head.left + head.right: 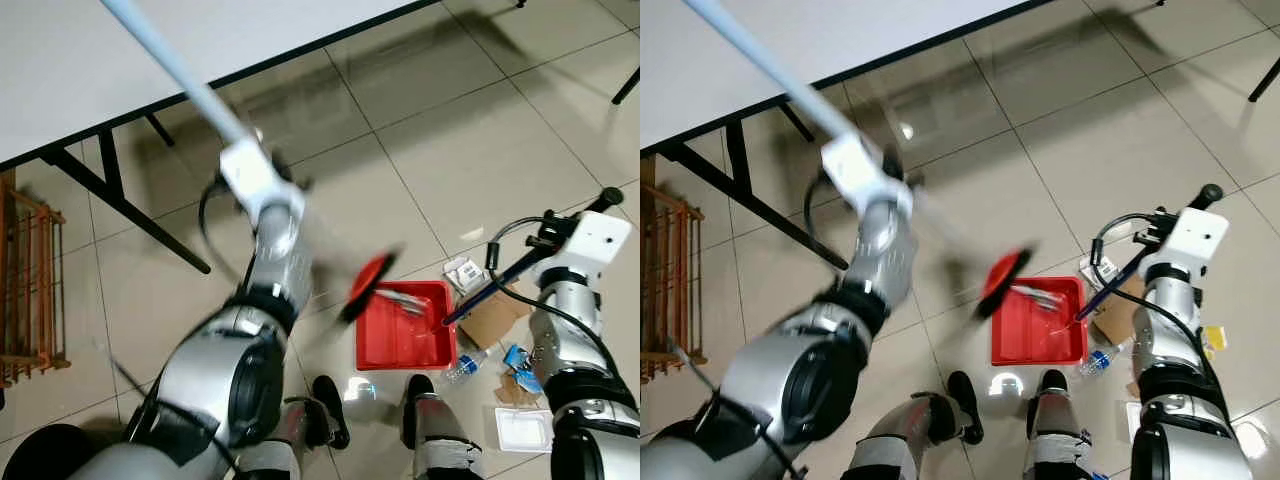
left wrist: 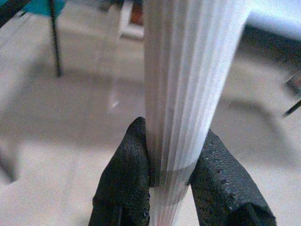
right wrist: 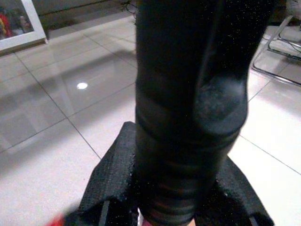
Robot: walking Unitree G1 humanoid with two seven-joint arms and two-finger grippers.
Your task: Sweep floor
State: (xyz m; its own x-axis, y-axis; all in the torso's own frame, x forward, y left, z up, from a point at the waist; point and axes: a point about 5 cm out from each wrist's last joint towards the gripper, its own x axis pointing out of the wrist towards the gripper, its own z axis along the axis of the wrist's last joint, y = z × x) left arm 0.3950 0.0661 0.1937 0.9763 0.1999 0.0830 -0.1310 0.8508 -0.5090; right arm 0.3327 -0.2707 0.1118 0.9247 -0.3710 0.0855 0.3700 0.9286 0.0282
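Red dustpan (image 1: 405, 327) sits on the tiled floor (image 1: 470, 150), its dark handle clamped in the right gripper (image 3: 171, 197), while the left gripper (image 2: 171, 188), closed on the white broom pole (image 2: 183, 94), swings the blurred head (image 1: 368, 285) at the pan's far left corner; judged step: collecting litter, with some already in the pan.

red dustpan (image 1: 405, 340), white broom handle (image 1: 170, 60)
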